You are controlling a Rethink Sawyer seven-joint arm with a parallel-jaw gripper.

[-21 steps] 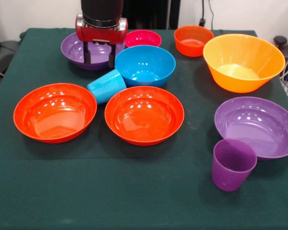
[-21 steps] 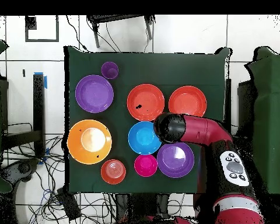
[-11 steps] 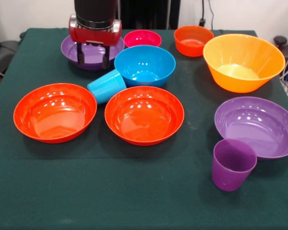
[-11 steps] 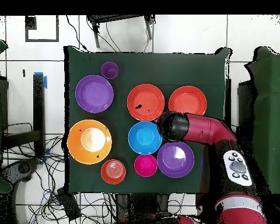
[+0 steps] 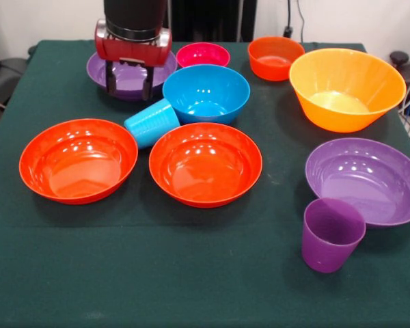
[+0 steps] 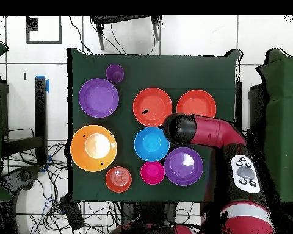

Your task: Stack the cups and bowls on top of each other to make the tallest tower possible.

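Gripper (image 5: 128,80), jaws parted and empty, hangs before the far purple bowl (image 5: 126,76), just above the light blue cup (image 5: 152,123). The cup lies tipped on its side between the blue bowl (image 5: 206,93) and two orange-red bowls (image 5: 206,164). No bowls are stacked.

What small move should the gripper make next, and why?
Probably descend toward the tipped light blue plastic cup: the open gripper hangs just above it, before the far wide purple plastic bowl, and nothing is stacked yet.
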